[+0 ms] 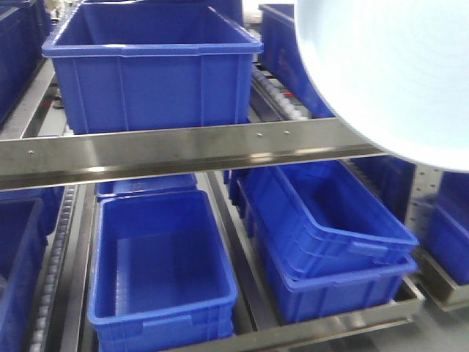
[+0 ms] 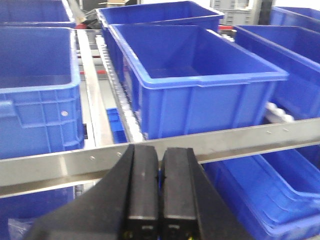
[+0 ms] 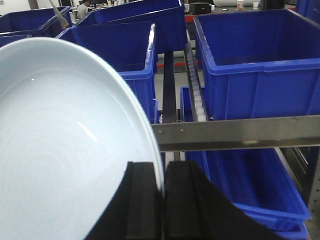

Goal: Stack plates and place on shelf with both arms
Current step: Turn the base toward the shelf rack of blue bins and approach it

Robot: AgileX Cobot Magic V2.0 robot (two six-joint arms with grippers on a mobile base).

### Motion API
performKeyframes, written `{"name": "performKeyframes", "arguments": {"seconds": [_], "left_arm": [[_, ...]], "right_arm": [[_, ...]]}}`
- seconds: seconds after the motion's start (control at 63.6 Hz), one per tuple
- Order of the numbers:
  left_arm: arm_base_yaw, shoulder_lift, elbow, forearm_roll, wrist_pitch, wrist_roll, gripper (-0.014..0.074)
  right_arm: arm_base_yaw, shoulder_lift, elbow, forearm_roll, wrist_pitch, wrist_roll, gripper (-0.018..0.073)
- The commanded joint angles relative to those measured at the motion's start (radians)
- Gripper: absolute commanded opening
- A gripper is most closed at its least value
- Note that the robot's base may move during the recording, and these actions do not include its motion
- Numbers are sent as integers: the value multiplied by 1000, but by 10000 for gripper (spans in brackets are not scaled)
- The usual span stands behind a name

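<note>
Right gripper (image 3: 163, 200) is pinching the rim of a plate (image 3: 65, 150), holding it tilted in the air in front of the shelf rail (image 1: 183, 150). Left gripper (image 2: 160, 192) is sitting pressed together, empty.

Risk: the glossy, shallow rim is giving only a thin edge grip. The plate could slip, or clip the brushed-steel rail or a blue plastic crate (image 1: 154, 66).
</note>
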Motion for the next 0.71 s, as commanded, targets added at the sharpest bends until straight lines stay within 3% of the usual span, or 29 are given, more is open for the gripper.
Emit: {"name": "performKeyframes", "arguments": {"seconds": [0.0, 0.691], "left_arm": [[2, 6, -30, -6, -81, -4, 80], [2, 6, -30, -6, -81, -4, 80]], "right_arm": [[-7, -1, -31, -2, -104, -1, 49], [-7, -1, -31, -2, -104, -1, 49]]}}
